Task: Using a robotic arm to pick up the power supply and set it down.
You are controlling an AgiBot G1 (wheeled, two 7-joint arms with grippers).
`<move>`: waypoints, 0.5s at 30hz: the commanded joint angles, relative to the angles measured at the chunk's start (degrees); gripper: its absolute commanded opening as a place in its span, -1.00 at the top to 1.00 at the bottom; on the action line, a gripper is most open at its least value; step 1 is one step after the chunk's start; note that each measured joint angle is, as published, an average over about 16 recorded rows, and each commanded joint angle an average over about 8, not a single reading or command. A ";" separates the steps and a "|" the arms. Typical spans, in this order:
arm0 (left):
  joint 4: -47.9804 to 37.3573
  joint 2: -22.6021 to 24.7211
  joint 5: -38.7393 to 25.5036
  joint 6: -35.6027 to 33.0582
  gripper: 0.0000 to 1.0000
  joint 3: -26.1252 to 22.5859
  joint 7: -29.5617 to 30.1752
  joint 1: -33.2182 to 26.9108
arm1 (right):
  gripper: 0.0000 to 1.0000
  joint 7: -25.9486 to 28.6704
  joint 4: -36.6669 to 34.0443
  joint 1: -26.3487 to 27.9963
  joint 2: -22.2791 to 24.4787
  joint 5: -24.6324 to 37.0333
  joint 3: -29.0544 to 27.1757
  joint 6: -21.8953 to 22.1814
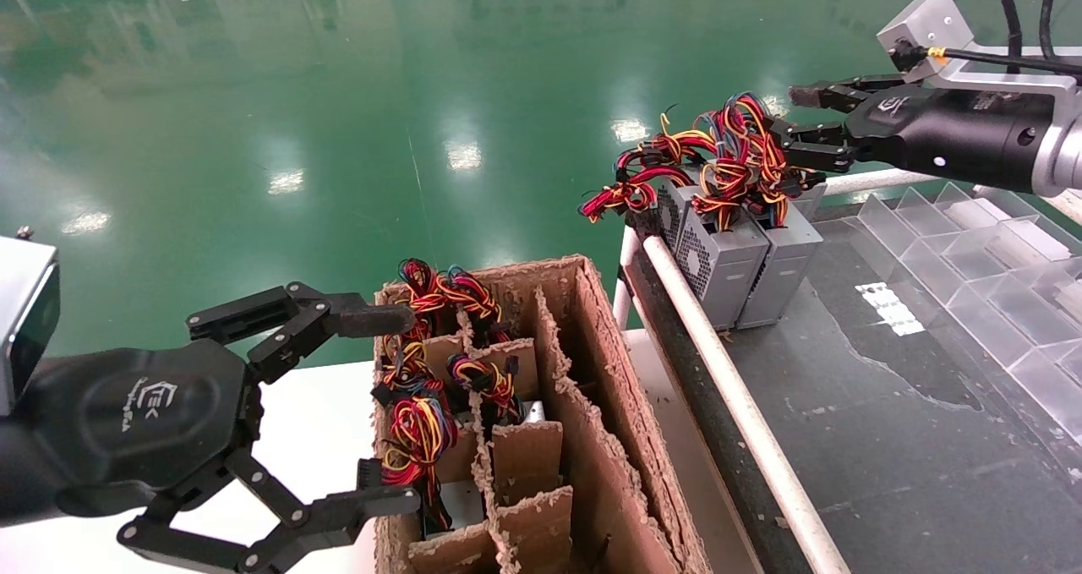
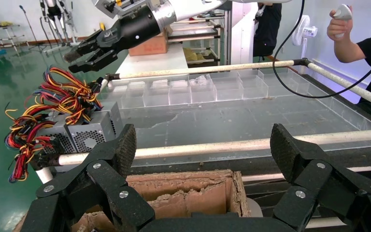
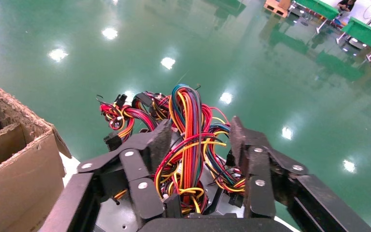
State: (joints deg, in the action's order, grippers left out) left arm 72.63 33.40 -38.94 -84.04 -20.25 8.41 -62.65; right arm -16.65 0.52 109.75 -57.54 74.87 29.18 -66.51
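Note:
Grey power supplies (image 1: 718,261) stand on end side by side at the far left corner of the dark table, with red, yellow, orange and blue wire bundles (image 1: 727,155) sprouting from their tops. My right gripper (image 1: 795,122) is open at the height of those wires. In the right wrist view its fingers (image 3: 162,137) straddle one wire bundle (image 3: 186,116) without closing on it. The left wrist view shows the same gripper (image 2: 77,58) just above the power supplies (image 2: 89,133). My left gripper (image 1: 380,412) hangs wide open and empty beside the cardboard box (image 1: 609,439).
The divided cardboard box (image 2: 188,193) holds more wired power supplies (image 1: 418,426) in its left cells. A white rail (image 1: 735,388) edges the dark table (image 1: 888,439). Clear plastic compartments (image 1: 997,253) line its right side. A person (image 2: 362,43) stands beyond the table.

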 commanded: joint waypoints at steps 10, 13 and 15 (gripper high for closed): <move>0.00 0.00 0.01 0.01 -1.00 -0.01 0.00 0.00 | -1.00 1.42 0.64 1.97 2.70 -4.00 -2.73 -9.36; -0.01 -0.01 0.02 0.02 -1.00 0.00 -0.01 0.01 | -1.00 1.62 1.41 2.09 3.62 -5.74 -3.86 -12.39; -0.02 -0.01 0.02 0.02 -1.00 0.00 -0.01 0.01 | -1.00 1.90 2.49 1.56 4.12 -6.67 -4.37 -13.52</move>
State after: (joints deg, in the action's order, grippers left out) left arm 72.61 33.39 -38.92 -84.02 -20.25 8.40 -62.64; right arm -14.34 4.00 110.39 -53.42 68.36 25.06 -79.07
